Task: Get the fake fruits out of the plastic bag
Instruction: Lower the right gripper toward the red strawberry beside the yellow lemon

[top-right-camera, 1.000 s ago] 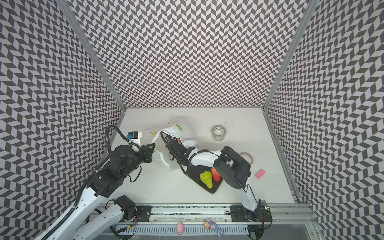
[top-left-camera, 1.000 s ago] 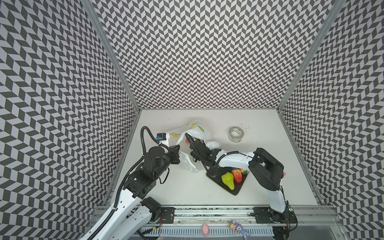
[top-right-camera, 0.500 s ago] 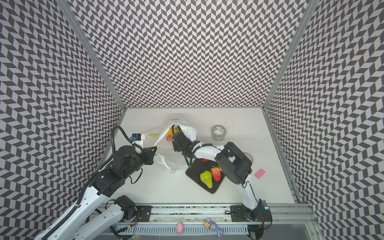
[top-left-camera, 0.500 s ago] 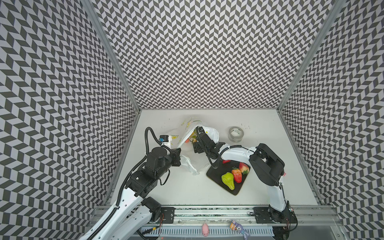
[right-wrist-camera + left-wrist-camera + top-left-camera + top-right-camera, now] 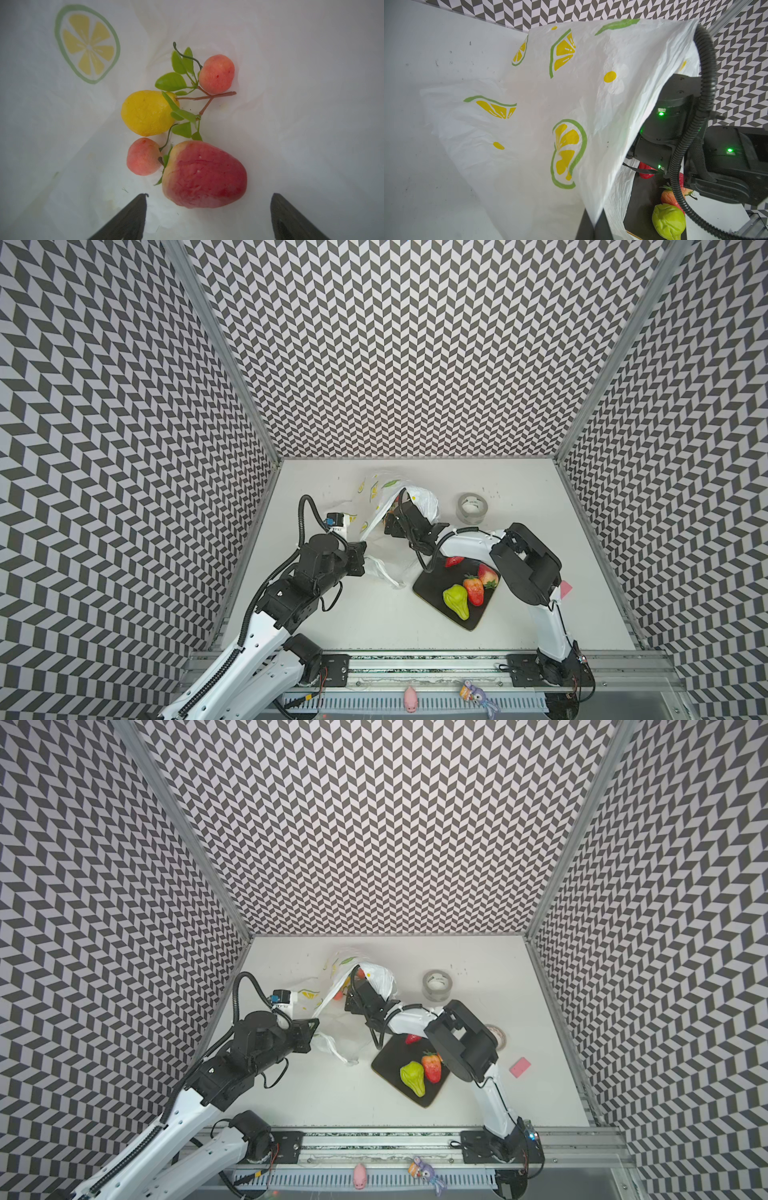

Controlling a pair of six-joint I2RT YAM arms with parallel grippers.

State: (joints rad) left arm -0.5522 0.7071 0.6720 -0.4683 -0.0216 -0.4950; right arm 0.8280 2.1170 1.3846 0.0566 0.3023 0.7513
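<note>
Seen from above, a white table (image 5: 374,626) stands inside zigzag-patterned walls. The plastic bag (image 5: 422,501), white and printed with lemon slices, lies towards the far side of the table, a little left of the middle, with its mouth lifted open. The left gripper (image 5: 593,225) is pinched together on the bag's rim and holds that edge up on the near left of the bag. The right gripper (image 5: 208,195) reaches in from the right through the bag's mouth. Its jaws stand wide apart and grip nothing. A large red strawberry (image 5: 204,174) lies on the bag's floor just ahead of the fingertips. Deeper inside lie a yellow lemon (image 5: 147,113) and two small pink-red round fruits (image 5: 217,73) joined by a leafy twig. Outside the bag, nearer and to the right, a black board (image 5: 432,589) carries a green pear (image 5: 456,601) and three red strawberries (image 5: 473,591). A tape roll (image 5: 471,508) stands right of the bag, apart from it.
</note>
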